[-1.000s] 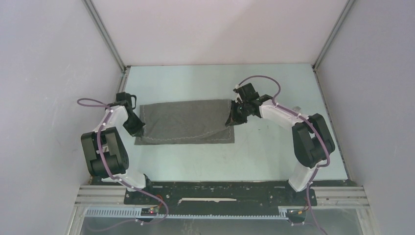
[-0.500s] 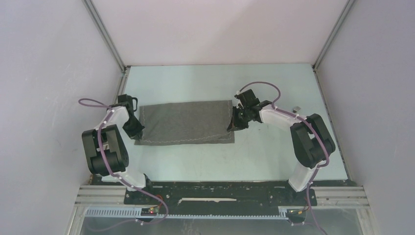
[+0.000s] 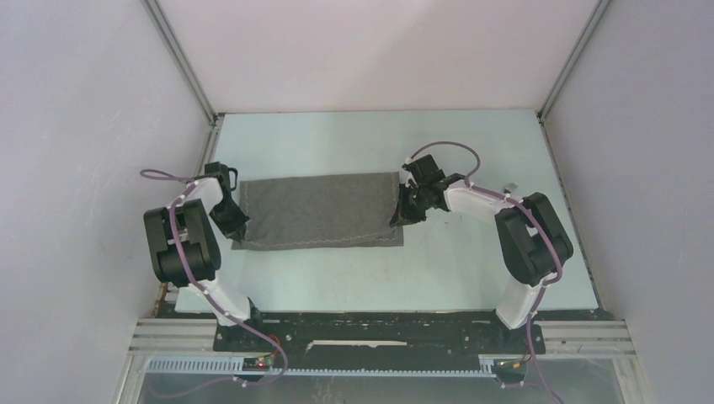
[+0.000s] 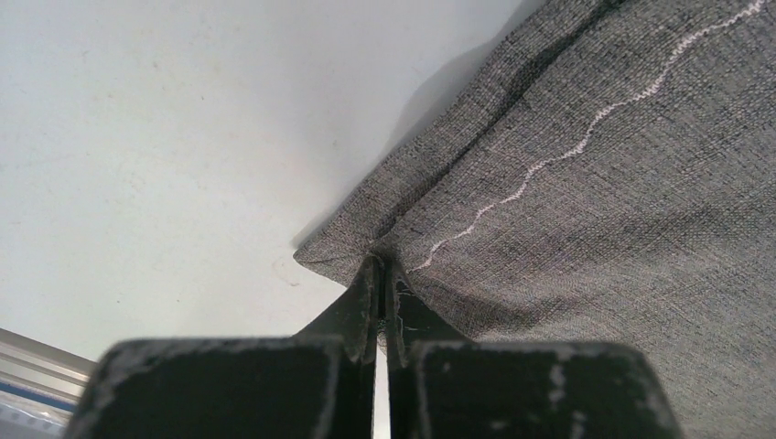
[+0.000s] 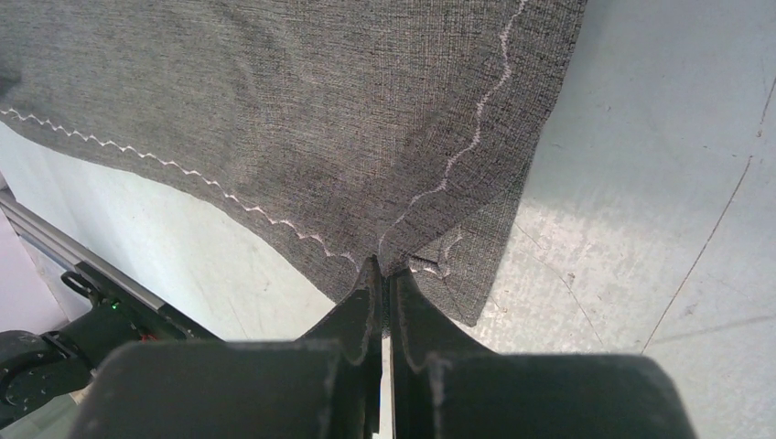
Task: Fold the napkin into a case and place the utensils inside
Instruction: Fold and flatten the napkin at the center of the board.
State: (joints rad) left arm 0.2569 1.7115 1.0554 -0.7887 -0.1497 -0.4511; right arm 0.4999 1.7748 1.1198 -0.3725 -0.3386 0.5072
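The grey napkin point(image 3: 316, 210) lies folded over on itself in the middle of the table, its pale zigzag hem point(image 3: 320, 241) along the near edge. My left gripper point(image 3: 237, 225) pinches the cloth's near left corner point(image 4: 366, 242), jaws shut on the fabric. My right gripper point(image 3: 398, 217) is shut on the near right corner of the upper layer point(image 5: 403, 247), with a lower layer point(image 5: 476, 265) flat beneath. In the wrist views both pairs of fingers point(image 4: 361, 302) point(image 5: 366, 302) are pressed together with cloth between. The utensils are out of view.
The pale table point(image 3: 471, 261) is walled by lilac panels with metal corner posts point(image 3: 181, 59) point(image 3: 572, 59). A small pale object point(image 3: 508, 187) lies just behind the right forearm. A black base rail point(image 3: 379, 332) runs along the near edge.
Both grippers have drawn the held edge a little toward the near side, so the upper layer now lies flatter and nearly covers the lower one. Both stay shut on the cloth.
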